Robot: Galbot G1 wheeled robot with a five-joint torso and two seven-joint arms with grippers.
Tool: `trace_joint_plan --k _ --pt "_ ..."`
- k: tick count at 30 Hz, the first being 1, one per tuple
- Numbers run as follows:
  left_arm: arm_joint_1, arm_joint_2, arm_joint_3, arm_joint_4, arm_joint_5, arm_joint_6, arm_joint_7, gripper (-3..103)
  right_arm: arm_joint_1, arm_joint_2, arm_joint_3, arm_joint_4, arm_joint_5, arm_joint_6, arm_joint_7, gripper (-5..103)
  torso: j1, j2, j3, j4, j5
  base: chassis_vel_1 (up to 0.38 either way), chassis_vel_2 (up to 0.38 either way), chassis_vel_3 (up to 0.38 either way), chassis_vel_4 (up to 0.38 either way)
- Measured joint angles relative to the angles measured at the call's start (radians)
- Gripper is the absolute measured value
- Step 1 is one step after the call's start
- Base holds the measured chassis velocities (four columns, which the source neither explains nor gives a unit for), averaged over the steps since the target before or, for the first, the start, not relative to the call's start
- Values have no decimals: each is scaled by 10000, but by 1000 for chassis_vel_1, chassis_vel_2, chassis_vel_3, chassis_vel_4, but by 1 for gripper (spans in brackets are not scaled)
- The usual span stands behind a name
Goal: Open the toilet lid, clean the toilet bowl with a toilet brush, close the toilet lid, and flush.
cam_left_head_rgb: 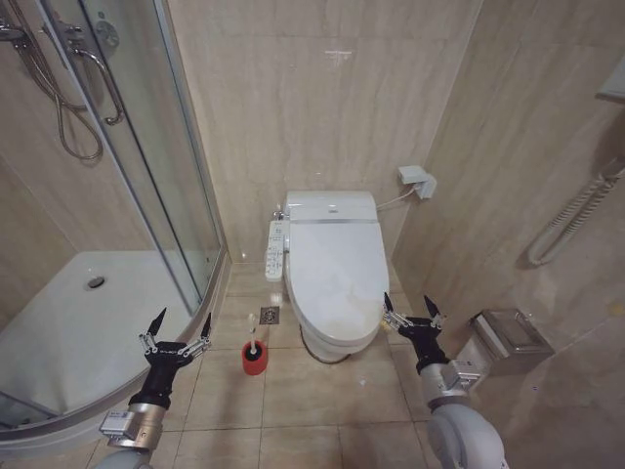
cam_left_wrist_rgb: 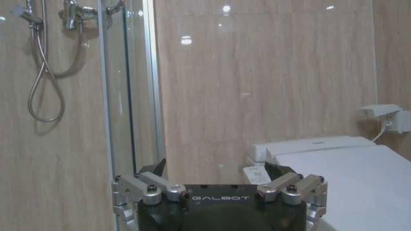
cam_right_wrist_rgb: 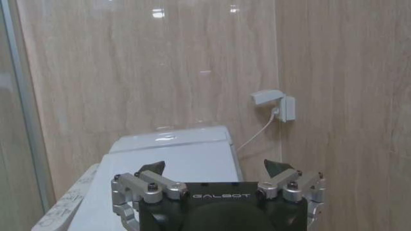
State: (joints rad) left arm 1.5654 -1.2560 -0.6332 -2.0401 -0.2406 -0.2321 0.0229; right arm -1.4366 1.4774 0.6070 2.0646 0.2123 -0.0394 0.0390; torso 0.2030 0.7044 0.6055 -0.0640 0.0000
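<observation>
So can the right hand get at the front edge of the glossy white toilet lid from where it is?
Probably yes. The right hand is open, beside the front right of the closed glossy white toilet lid, with nothing between them.

Shower enclosure: a curved glass door (cam_left_head_rgb: 146,147) occupies the upper left of the head view, with a white shower tray (cam_left_head_rgb: 88,322) below it at lower left. A chrome shower hose (cam_left_head_rgb: 68,107) hangs at the far upper left. A wall socket (cam_left_head_rgb: 418,182) sits right of centre. A metal toilet-paper holder is mounted on the wall at lower right. A floor drain (cam_left_head_rgb: 270,314) lies at centre.
</observation>
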Motion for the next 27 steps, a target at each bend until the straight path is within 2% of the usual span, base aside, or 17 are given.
trace_joint_plan --k 27 --pt "0 0 -1 0 0 0 0 100 -1 -1 0 0 0 0 0 100 0 2 0 0 0 9 10 -8 -6"
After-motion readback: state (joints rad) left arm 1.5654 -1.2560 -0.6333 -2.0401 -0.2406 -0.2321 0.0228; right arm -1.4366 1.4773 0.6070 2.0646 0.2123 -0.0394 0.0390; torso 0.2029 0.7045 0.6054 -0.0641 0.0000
